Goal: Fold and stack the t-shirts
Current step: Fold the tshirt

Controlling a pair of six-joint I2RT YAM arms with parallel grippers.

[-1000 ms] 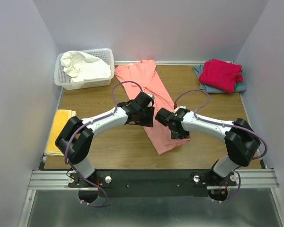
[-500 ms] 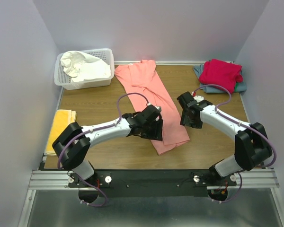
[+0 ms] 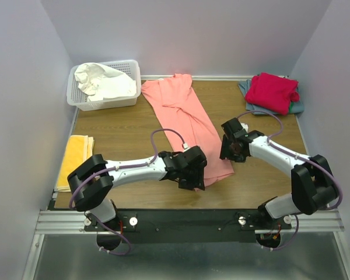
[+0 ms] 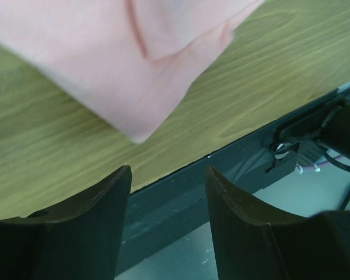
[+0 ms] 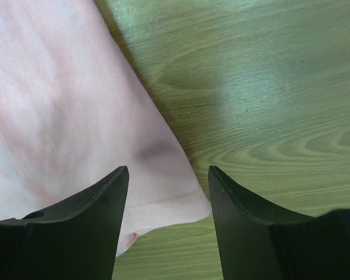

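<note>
Though creased, plain salmon-pink t-shirt (image 3: 184,111)

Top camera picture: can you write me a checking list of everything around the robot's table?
Surface: brown wooden table.
Job's things: salmon-pink shirt lies in a long strip down the middle; crimson-red shirt sits on grey-blue shirt, far right; white shirt crumpled in the basket.
Clutter: white basket far left; yellow cloth at left edge.
Grippers: left gripper open, empty, at the pink shirt's near corner; right gripper open, empty, at its right edge.
Cables: purple cables loop along both arms.
Surroundings: plain pale walls on three sides.
</note>
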